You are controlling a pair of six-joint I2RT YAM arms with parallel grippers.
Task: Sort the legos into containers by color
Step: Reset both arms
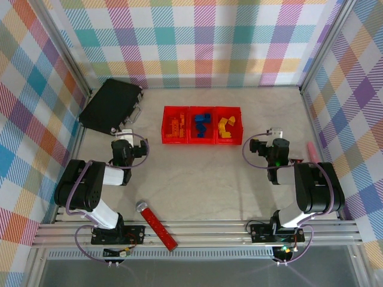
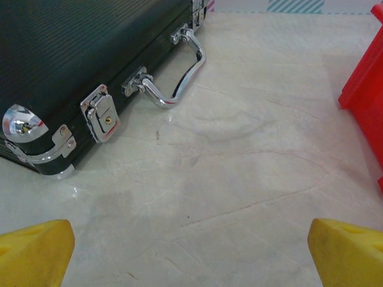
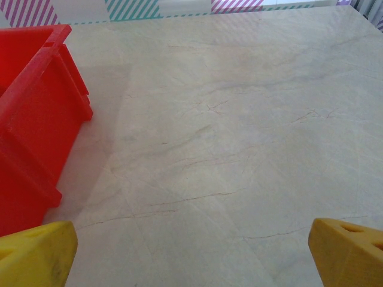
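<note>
Three joined red containers (image 1: 201, 109) sit mid-table. Orange legos (image 1: 176, 127) lie in the left one, blue legos (image 1: 202, 124) in the middle one, yellow legos (image 1: 225, 128) in the right one. My left gripper (image 1: 124, 130) rests left of the row, open, with bare table between its yellow fingertips (image 2: 36, 251); a container's corner (image 2: 366, 89) shows at that view's right edge. My right gripper (image 1: 274, 131) sits right of the row, open and empty, its fingertips (image 3: 347, 251) wide apart, the right container's wall (image 3: 33, 131) at the left.
A flat black case (image 1: 111, 104) with chrome latches and a handle (image 2: 173, 78) lies at the back left, close to my left gripper. A long red studded bar (image 1: 158, 226) with a silver end lies by the near edge. A pink object (image 1: 311, 150) sits by the right wall.
</note>
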